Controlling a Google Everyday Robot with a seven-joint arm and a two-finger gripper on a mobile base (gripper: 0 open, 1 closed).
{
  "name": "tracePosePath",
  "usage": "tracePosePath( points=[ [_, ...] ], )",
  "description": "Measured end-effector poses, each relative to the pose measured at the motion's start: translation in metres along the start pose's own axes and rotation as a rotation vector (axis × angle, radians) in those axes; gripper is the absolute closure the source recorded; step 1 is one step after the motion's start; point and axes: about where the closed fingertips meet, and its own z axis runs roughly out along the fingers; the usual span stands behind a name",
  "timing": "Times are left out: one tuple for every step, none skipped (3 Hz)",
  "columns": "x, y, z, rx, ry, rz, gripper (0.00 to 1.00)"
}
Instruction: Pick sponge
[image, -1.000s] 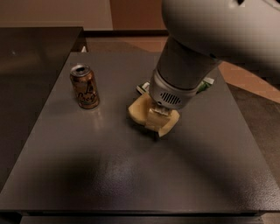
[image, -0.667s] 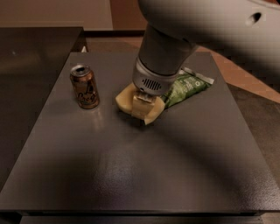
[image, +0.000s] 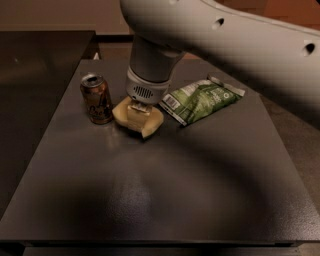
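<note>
Pale yellow sponge (image: 151, 126) has travelled left with the gripper (image: 137, 115) to just beside the soda can (image: 97, 100), uncovering the green snack bag (image: 200, 100), so the jaws seem clamped on it and the grasp looks secure.

A brown drink can (image: 97, 99) stands upright toward the back left of a dark grey table (image: 150, 200). A green snack bag (image: 201, 100) lies flat farther right, apart from it.
</note>
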Motion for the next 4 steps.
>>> tracePosePath(
  points=[
    [-0.010, -0.001, 0.017, -0.025, 0.011, 0.011, 0.83],
    [-0.014, 0.002, 0.028, -0.051, 0.010, 0.028, 0.59],
    [-0.017, 0.005, 0.034, -0.072, 0.000, 0.034, 0.36],
    [-0.019, 0.008, 0.037, -0.091, -0.018, 0.027, 0.12]
  ],
)
